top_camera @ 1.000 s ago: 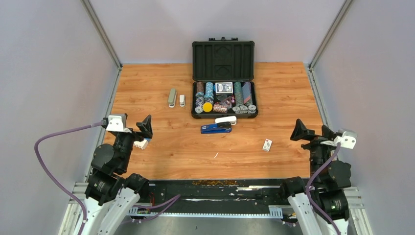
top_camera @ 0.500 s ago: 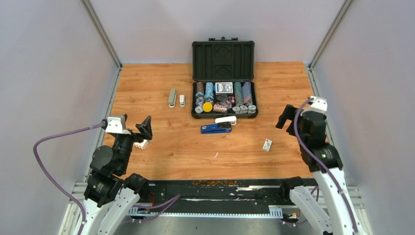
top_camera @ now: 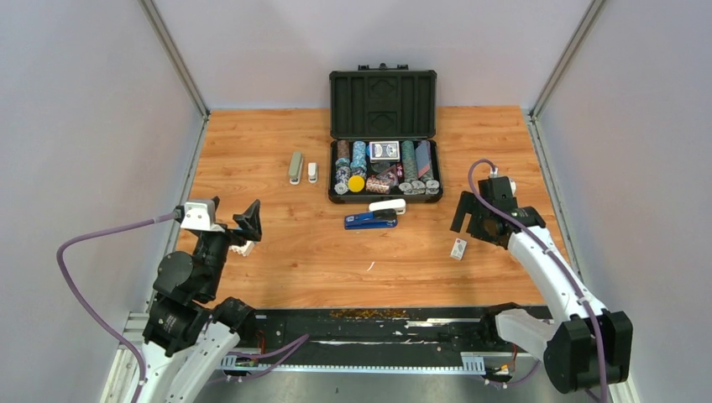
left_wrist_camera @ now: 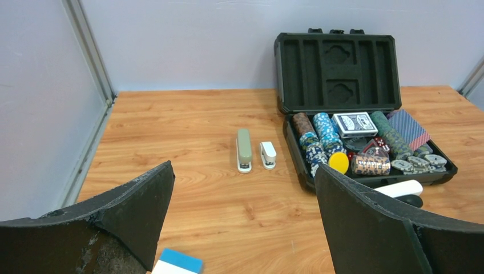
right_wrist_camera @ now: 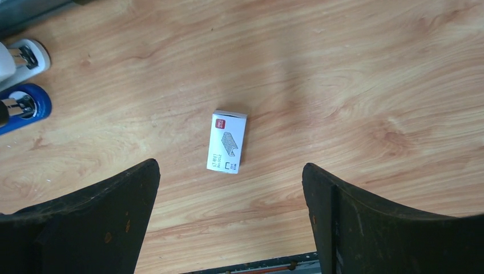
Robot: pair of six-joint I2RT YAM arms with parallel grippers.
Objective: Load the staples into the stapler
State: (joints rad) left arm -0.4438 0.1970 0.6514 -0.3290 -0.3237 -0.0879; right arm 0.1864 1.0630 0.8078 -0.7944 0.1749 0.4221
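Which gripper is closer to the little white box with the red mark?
Right. The right gripper hovers close by the white box, framing it between open jaws; the left gripper is far off by the left edge of the table.

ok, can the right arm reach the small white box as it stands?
Probably yes. The right end effector hangs open above the white box. In the wrist view, the box lies flat on the table, framed between the open jaws, with nothing close beside it.
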